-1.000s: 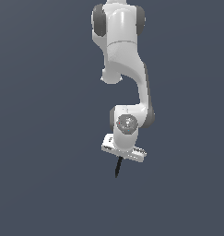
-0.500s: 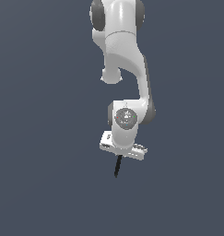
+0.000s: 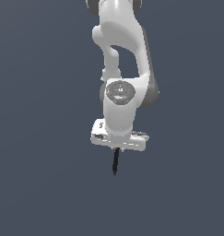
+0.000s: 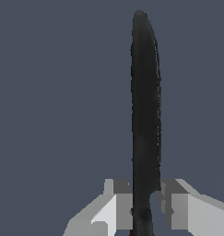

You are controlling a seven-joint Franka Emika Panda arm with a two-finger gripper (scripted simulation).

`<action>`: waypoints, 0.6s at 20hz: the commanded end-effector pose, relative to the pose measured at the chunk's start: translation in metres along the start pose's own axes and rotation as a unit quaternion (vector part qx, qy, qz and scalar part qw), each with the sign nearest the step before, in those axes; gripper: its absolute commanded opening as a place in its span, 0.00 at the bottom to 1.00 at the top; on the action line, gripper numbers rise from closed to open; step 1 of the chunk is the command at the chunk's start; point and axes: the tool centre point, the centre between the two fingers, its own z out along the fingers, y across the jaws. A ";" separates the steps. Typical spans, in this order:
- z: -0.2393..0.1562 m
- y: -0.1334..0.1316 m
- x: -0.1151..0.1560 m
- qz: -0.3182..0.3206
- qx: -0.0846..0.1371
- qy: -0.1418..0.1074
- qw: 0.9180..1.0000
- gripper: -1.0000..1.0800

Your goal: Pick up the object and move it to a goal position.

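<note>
The object (image 3: 115, 162) is a knife with a thin black blade that hangs straight down from under the white hand in the exterior view, high above nothing but grey. My gripper (image 3: 116, 150) is shut on its upper end. In the wrist view the black blade (image 4: 145, 115) runs lengthwise away from the camera to a rounded tip, clamped between the two grey fingers (image 4: 118, 203). A trace of red shows at its held end, mostly hidden by the fingers.
Only the white arm (image 3: 120, 50) and a plain dark grey background show. No table, goal marker or other object appears in either view.
The arm has swung toward the exterior view's left and toward the camera, carrying the knife along. The grip is unchanged.
</note>
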 end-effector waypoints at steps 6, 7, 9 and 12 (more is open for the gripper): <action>-0.093 0.013 0.017 -0.053 0.009 0.016 0.998 0.00; -0.105 0.015 0.020 -0.060 0.011 0.018 0.998 0.00; -0.129 0.018 0.024 -0.073 0.013 0.021 0.997 0.00; -0.163 0.022 0.030 -0.093 0.017 0.027 0.995 0.00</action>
